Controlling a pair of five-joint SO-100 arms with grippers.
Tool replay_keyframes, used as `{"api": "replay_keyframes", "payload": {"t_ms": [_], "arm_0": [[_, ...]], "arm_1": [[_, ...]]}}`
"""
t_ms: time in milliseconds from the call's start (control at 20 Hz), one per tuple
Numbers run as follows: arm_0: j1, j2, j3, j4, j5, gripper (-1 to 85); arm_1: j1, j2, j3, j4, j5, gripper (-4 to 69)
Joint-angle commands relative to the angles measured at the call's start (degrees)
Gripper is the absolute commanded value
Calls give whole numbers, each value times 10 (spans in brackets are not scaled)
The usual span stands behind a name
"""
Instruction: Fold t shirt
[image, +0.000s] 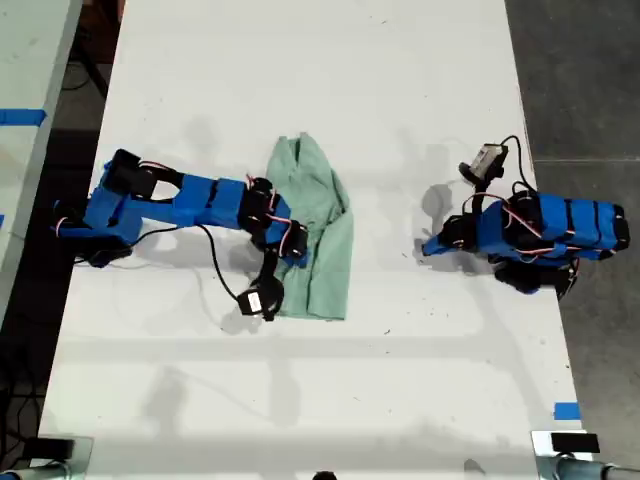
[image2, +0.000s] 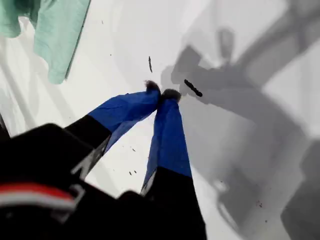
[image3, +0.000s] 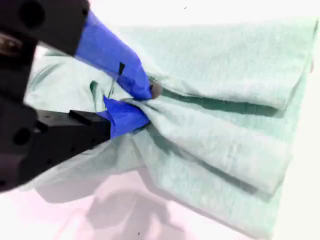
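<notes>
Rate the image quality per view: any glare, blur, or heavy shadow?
Exterior view: sharp, white table bright with faint arm shadows. First wrist view: soft focus, dark overlapping shadows beyond my first gripper. Second wrist view: shirt washed out, edges overexposed.

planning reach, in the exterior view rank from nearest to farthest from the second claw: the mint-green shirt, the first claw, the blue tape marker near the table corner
1. The pale mint-green soft fabric t shirt: pinched in my second claw, mid-table.
2. My first claw: shut and empty, toward the exterior view's right.
3. The small blue tape marker: farthest, near the white table's lower right corner in the exterior view.
</notes>
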Motion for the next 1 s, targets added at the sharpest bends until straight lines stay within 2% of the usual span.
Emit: {"api": "replay_keyframes", "payload": {"t_ms": [0, 100, 150, 200, 400, 500, 700, 850, 950], "arm_0": [[-18, -8, -30, -48, 40, 239], [-20, -14, -30, -54, 54, 242], [-21, -9, -30, -54, 67, 200], [-23, 7, -30, -34, 63, -1], [-44, 171, -12, 75, 47, -1], [-53, 284, 4, 98, 50, -1], [-71, 413, 59, 120, 78, -1], [-56, 294, 25, 112, 98, -1], [-43, 217, 14, 84, 99, -1]], "arm_1": [[3, 7, 24, 4, -11, 22], [3, 7, 24, 4, -11, 22], [3, 7, 24, 4, -11, 22], [3, 7, 24, 4, -11, 22], [2, 7, 24, 4, -11, 22], [2, 7, 24, 4, -11, 22], [2, 7, 24, 4, -11, 22], [4, 7, 24, 4, -11, 22], [4, 7, 24, 4, -11, 22]]}}
